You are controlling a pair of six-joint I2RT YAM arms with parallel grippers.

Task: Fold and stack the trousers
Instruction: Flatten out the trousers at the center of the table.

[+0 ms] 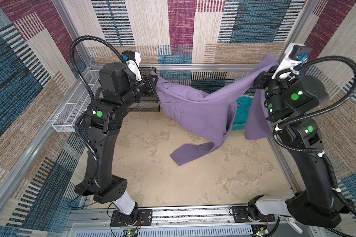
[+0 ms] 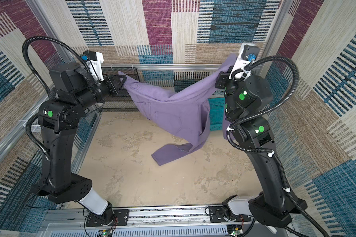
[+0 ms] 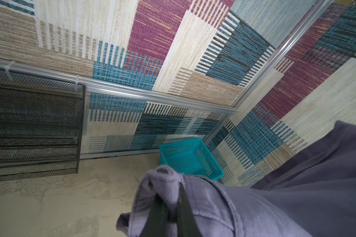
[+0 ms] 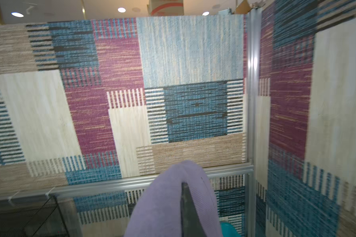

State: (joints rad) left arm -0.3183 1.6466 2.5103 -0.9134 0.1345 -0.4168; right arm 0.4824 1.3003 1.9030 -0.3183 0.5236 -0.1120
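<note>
The purple trousers [image 1: 193, 110] [image 2: 173, 108] hang stretched in the air between my two arms, sagging in the middle. My left gripper [image 1: 153, 82] [image 2: 122, 81] is shut on one bunched edge of the trousers; in the left wrist view the cloth [image 3: 255, 205] is pinched between the dark fingers of the gripper [image 3: 170, 191]. Higher, at the far right, my right gripper [image 1: 261, 79] [image 2: 220, 79] is shut on a fold, which drapes over the gripper [image 4: 182, 186] in the right wrist view. One leg end [image 1: 189, 153] lies on the table; another part hangs beside the right arm [image 1: 257, 115].
A black mesh rack [image 1: 146, 102] stands at the back left, behind the left gripper. A white mesh basket [image 1: 78, 98] hangs on the left rail. A teal basket [image 1: 240, 112] [image 3: 189, 158] sits at the back right, behind the trousers. The beige table [image 1: 173, 184] is walled in by patterned panels.
</note>
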